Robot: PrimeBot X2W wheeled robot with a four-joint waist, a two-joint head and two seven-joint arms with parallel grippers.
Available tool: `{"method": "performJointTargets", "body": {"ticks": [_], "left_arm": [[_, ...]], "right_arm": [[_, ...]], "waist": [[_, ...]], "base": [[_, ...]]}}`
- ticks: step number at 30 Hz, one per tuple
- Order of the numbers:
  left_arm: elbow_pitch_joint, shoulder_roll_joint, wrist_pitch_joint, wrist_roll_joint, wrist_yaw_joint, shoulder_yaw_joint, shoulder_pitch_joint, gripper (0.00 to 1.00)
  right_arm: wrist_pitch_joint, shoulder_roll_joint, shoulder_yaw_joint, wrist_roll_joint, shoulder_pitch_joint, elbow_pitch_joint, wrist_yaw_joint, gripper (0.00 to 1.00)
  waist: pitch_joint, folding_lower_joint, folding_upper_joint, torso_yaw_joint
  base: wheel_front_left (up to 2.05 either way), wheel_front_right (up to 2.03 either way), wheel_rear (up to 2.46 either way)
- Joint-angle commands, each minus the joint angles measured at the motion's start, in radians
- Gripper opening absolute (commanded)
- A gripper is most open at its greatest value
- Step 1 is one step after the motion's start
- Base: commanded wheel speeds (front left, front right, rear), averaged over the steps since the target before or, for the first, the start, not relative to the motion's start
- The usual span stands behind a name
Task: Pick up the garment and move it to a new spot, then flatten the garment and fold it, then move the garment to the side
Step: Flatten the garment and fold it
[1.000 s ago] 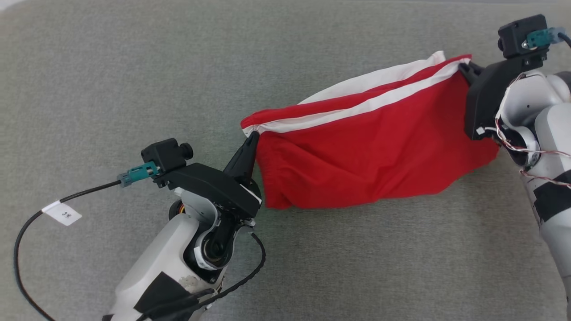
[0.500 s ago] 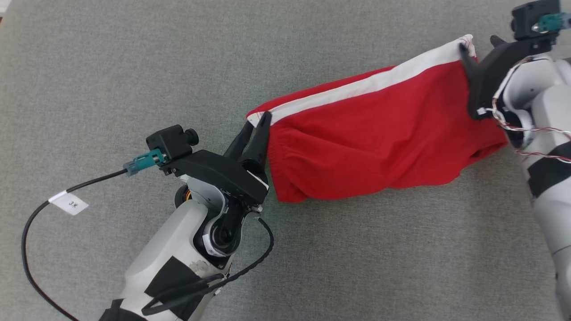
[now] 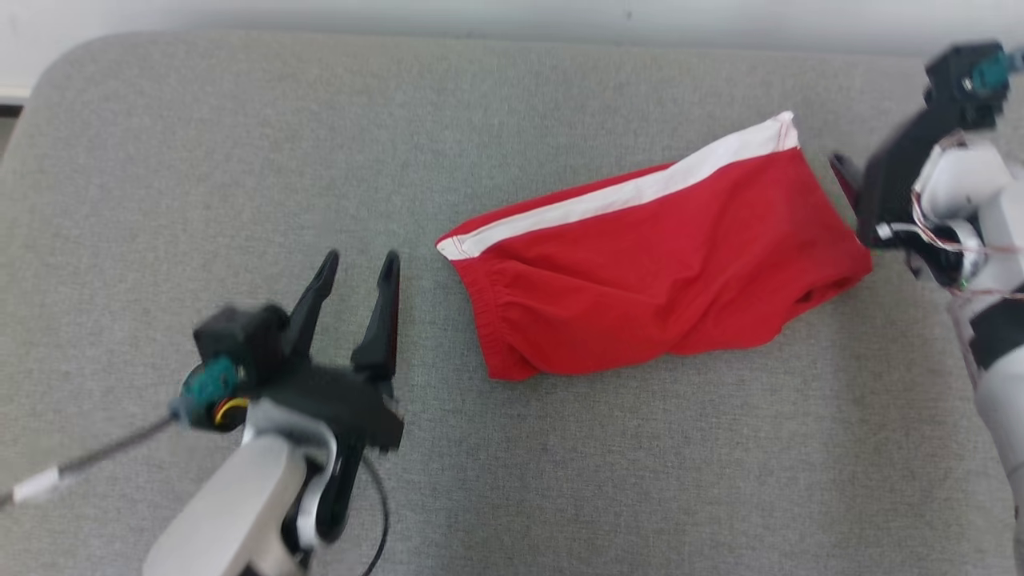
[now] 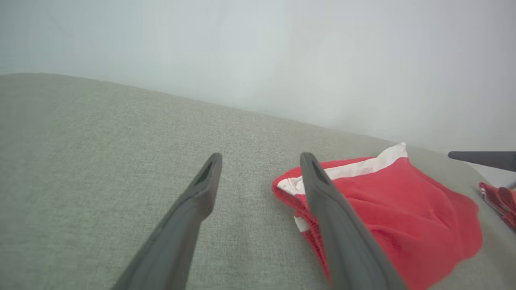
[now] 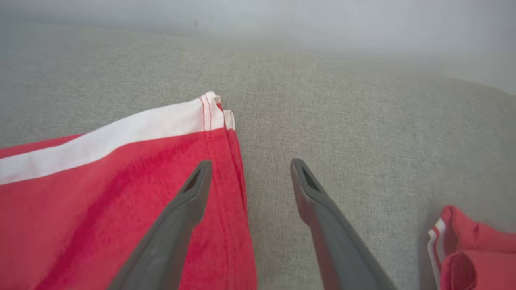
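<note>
The garment (image 3: 656,264) is red with a white side stripe and lies loosely flat on the grey padded surface (image 3: 240,160), with nothing holding it. My left gripper (image 3: 360,260) stands open to the left of its elastic end, clear of the cloth. In the left wrist view the left gripper (image 4: 261,159) has grey surface and the garment's near corner between its fingers, with the rest of the garment (image 4: 403,209) behind its right-hand finger. My right gripper (image 3: 848,176) sits at the garment's right end. Seen from the right wrist, the right gripper (image 5: 250,165) is open, one finger above the hem of the garment (image 5: 100,201).
A second red cloth with white stripes (image 5: 471,249) lies bunched to the right of my right gripper, and the second red cloth (image 4: 498,201) is also at the left wrist view's edge. The surface's far edge (image 3: 480,36) meets a pale wall.
Both grippers have opened and let go of the garment, which has settled on the surface. The left arm has drawn back to the left. The head camera has shifted.
</note>
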Motion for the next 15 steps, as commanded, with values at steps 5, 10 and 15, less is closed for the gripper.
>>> {"method": "performJointTargets", "body": {"ticks": [5,10,15], "left_arm": [[-0.177,0.077,-0.005,0.241,0.08,0.016,0.167,1.0],[-0.285,0.085,-0.005,0.349,0.118,0.063,0.281,1.0],[-0.315,0.063,-0.005,0.383,0.117,0.105,0.354,1.0]], "right_arm": [[0.037,0.003,-0.103,-0.017,0.069,0.019,-0.003,1.0],[0.049,0.004,-0.188,-0.071,0.104,0.027,-0.003,1.0],[0.038,0.007,-0.28,-0.157,0.127,0.035,-0.003,1.0]], "waist": [[-0.031,0.0002,0.0,0.035],[-0.008,0.0002,0.0,0.074],[0.012,0.0002,0.0,0.11]], "base": [[0.0,0.0,0.0],[0.0,0.0,0.0],[0.0,0.0,0.0]]}}
